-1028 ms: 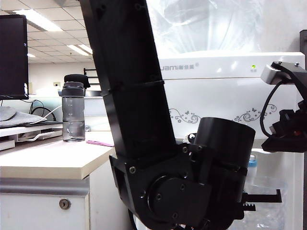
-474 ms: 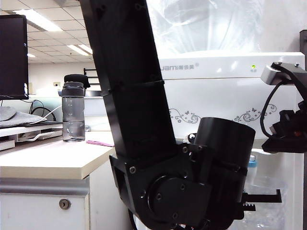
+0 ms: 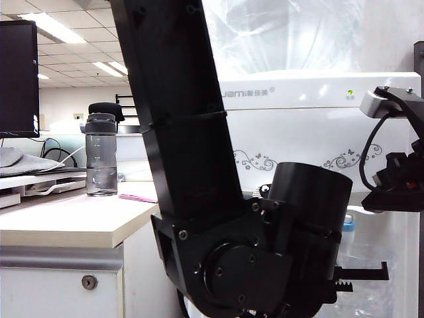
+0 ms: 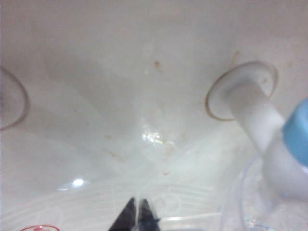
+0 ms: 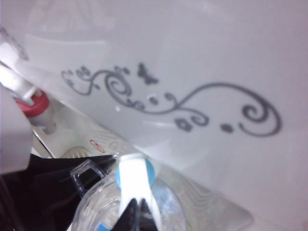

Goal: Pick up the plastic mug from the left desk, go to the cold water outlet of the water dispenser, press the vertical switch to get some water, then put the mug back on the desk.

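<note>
Right, I'm parked at the water dispenser (image 3: 318, 126), and nothing's moving. My left end effector (image 4: 138, 216) has its fingers pressed together, tucked inside the tap recess. What it's pinching I can't make out from here, though the plastic mug (image 5: 130, 207) sits just under the cold water outlet (image 4: 288, 139), presumably held there to catch the stream. My right end effector (image 5: 137, 211) shows its tips together too, right at the vertical switch (image 5: 134, 180) above the mug's mouth. I'd say that's the pressing pose, but I can't tell whether water is running. The left worktop (image 3: 73, 222) waits on the left for the mug's return, with the smoky bottle (image 3: 101, 156) standing on it.
</note>
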You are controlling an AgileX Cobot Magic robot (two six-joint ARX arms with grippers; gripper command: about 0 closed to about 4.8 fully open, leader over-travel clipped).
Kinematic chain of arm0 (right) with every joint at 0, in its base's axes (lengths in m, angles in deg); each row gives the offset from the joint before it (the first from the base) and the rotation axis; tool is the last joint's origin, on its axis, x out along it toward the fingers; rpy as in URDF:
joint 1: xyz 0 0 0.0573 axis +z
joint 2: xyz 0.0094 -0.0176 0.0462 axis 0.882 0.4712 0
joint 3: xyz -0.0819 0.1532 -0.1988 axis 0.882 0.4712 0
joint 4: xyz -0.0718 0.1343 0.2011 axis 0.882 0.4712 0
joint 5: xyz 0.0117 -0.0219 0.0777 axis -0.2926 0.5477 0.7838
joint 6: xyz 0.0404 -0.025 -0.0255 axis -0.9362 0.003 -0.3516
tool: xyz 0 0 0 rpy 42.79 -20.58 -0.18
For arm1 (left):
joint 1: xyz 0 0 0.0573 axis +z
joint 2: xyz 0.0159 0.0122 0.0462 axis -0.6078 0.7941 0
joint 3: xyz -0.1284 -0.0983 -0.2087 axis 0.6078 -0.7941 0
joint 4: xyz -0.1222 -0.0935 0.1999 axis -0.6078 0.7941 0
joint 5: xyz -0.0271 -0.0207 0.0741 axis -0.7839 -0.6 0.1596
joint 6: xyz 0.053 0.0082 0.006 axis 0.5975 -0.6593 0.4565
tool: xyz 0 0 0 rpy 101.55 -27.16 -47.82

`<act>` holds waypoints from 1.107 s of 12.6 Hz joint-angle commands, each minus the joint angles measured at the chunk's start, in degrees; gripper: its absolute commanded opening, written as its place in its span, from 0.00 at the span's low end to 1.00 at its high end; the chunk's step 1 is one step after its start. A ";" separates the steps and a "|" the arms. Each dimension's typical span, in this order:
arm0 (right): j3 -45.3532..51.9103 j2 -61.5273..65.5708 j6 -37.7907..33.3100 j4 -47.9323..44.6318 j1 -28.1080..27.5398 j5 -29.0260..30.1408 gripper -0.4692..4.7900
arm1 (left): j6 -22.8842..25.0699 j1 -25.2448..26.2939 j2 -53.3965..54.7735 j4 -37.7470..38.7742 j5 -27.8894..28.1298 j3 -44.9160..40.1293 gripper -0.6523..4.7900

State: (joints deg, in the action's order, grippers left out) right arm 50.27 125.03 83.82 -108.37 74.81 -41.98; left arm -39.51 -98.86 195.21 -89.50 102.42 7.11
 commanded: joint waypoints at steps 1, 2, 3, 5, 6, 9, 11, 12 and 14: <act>0.39 0.35 0.04 4.92 0.00 -0.11 0.09 | -0.37 -0.13 -0.42 -2.34 0.33 0.39 0.11; 0.39 0.35 0.04 4.92 0.00 -0.11 0.09 | -0.37 -0.13 -0.42 -2.34 0.33 0.39 0.11; 0.39 0.35 0.04 4.94 0.00 -0.11 0.09 | -0.37 -0.13 -0.42 -2.34 0.33 0.39 0.11; 0.39 0.35 0.04 5.01 0.00 -0.11 0.09 | -0.37 -0.13 -0.42 -2.34 0.33 0.39 0.11; 0.39 0.35 0.04 5.38 0.00 -0.11 0.09 | -0.37 -0.13 -0.42 -2.34 0.31 0.39 0.11; 0.39 0.35 0.07 6.49 0.00 -0.13 0.09 | -0.37 -0.13 -0.42 -2.34 0.33 0.39 0.11; 0.39 0.35 0.04 6.56 0.00 -0.13 0.09 | -0.37 -0.13 -0.42 -2.32 0.33 0.39 0.11; 0.39 0.35 0.07 6.64 0.02 -0.13 0.09 | -0.37 -0.13 -0.42 -2.34 0.33 0.39 0.11; 0.39 0.35 0.04 6.80 0.00 -0.13 0.09 | -0.37 -0.13 -0.42 -2.32 0.33 0.39 0.11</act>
State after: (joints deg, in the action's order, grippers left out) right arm 50.16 124.87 83.82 -106.93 74.79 -41.98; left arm -39.51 -98.86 195.21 -89.43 102.40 7.11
